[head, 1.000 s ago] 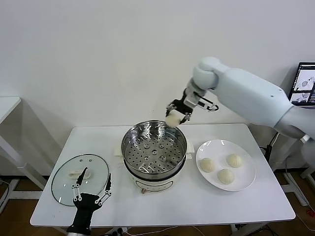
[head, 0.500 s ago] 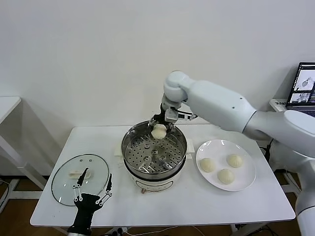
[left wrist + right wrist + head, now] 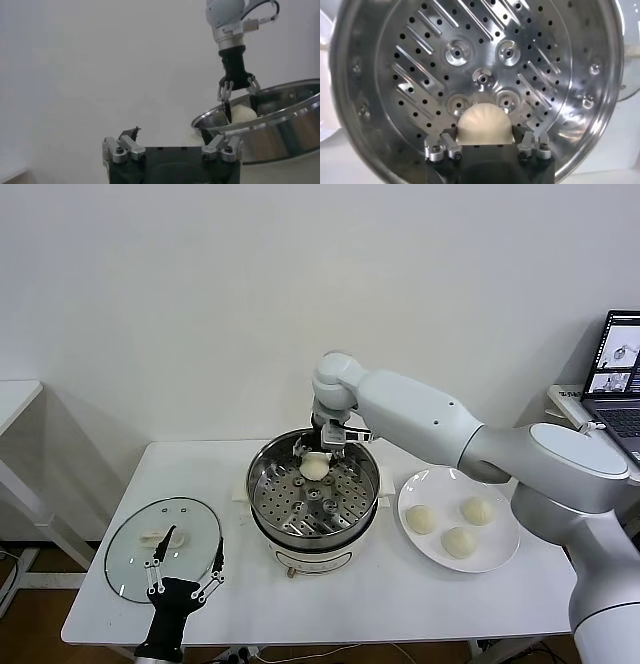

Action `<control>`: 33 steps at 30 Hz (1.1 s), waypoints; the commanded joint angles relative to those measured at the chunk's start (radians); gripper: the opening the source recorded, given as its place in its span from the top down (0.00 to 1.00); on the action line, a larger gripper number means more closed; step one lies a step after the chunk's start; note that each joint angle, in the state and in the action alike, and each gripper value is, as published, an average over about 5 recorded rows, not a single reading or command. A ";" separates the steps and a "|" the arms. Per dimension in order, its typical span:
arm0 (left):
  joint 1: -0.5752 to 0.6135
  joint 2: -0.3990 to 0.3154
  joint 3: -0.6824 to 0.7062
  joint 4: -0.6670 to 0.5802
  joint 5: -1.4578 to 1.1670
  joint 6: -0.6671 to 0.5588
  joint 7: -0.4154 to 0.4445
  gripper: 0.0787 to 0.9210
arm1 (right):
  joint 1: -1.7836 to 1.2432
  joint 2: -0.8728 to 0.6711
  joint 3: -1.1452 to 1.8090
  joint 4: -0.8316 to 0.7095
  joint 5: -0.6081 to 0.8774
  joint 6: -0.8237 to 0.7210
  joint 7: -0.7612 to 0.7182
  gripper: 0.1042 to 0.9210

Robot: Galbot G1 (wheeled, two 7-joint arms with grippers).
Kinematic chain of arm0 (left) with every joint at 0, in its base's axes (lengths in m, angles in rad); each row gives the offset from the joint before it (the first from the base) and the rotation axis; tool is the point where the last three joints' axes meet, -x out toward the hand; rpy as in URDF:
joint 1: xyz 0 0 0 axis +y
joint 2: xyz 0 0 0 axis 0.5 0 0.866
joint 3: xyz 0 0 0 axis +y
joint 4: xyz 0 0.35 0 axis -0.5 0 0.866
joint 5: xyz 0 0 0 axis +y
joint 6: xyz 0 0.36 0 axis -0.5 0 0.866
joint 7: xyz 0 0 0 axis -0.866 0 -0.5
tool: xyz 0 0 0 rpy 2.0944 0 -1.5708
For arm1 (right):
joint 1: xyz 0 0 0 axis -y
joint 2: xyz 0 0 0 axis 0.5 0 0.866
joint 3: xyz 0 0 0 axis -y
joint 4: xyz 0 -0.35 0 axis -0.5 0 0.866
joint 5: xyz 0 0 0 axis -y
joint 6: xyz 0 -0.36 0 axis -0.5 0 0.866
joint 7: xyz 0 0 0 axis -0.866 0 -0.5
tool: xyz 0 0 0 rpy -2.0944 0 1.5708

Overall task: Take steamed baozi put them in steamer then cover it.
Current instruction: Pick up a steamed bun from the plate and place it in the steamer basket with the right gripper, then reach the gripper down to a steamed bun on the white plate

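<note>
Right pincer [image 3: 317,456] reaches down inside the steamer [image 3: 262,484], open around one baozi [image 3: 314,468] at the far part of the perforated tray. Three more baozi [image 3: 459,542] sit on the white plate [image 3: 505,556] just right of the steamer. Left pincer [image 3: 184,565] hovers spread wide over the glass cover [image 3: 127,564], which lies flat on the counter [image 3: 400,604] left of the steamer.

White table [image 3: 330,604] against pale wall carries three items in row: glass cover [image 3: 163,546] flat at robot's left, steamer [image 3: 314,496] on white base at centre, white plate [image 3: 459,519] at right, plate just beside steamer, cover apart.
</note>
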 commanded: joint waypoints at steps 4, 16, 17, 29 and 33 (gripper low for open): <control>-0.012 -0.002 -0.012 0.022 0.000 -0.001 0.001 0.12 | 0.044 -0.076 0.014 0.059 0.177 -0.101 -0.072 0.12; -0.019 0.002 0.012 0.014 0.002 0.008 0.002 0.12 | 0.324 -0.577 -0.193 0.251 0.742 -0.705 -0.253 0.12; -0.019 0.002 0.015 0.013 0.003 0.008 0.002 0.12 | 0.327 -0.608 -0.232 0.243 0.775 -0.741 -0.247 0.12; -0.009 -0.001 0.034 0.005 0.004 0.007 0.006 0.12 | 0.082 -0.688 -0.398 0.225 0.909 -0.900 -0.032 0.12; -0.003 -0.007 0.035 0.000 0.002 0.009 0.006 0.12 | -0.008 -0.629 -0.326 0.151 0.843 -0.894 -0.005 0.12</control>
